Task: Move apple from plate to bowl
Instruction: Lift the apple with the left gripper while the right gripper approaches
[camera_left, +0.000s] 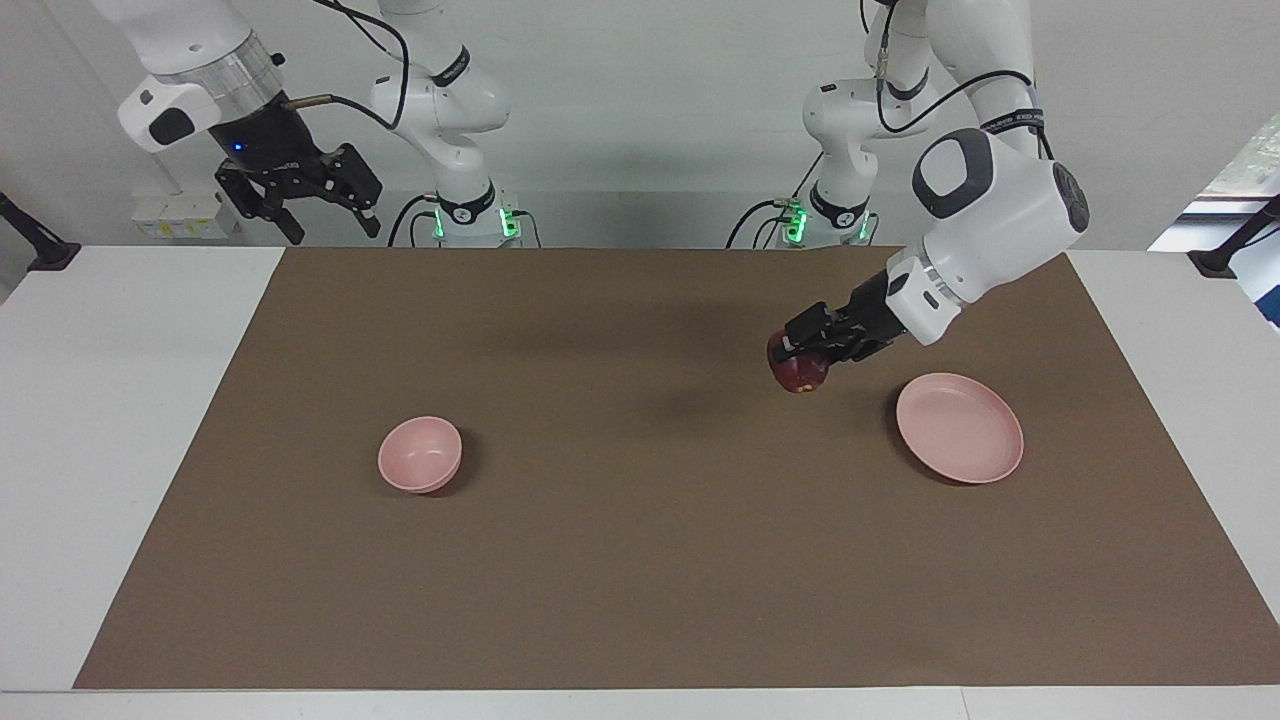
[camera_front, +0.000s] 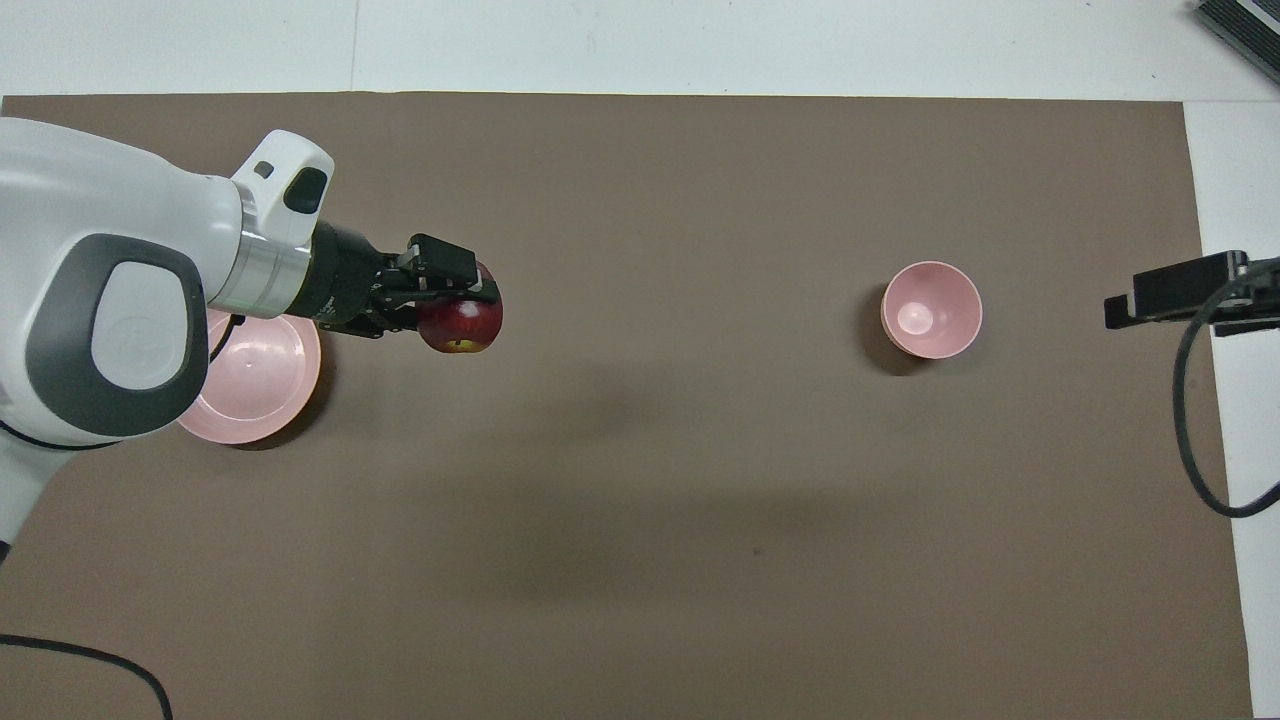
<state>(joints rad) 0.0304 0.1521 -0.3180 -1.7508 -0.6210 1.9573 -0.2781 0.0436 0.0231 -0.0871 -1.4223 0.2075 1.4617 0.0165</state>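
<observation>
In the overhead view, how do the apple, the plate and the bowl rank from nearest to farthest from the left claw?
1. The apple: held in the left claw, above the brown mat.
2. The plate: toward the left arm's end of the table, empty.
3. The bowl: toward the right arm's end, clearly farthest.

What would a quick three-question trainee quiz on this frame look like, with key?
1. True or false: the glossy dark red apple lies on the flat pale pink plate.
2. Which gripper holds the apple? A) left B) right C) neither
3. Fill in: the small deep pale pink bowl stands toward the ____ arm's end of the table.

Key:
1. False. The left gripper carries it in the air over the brown mat, beside the plate, which has nothing on it.
2. A. The right gripper moves inward, raised at its own end of the table.
3. Right.
</observation>
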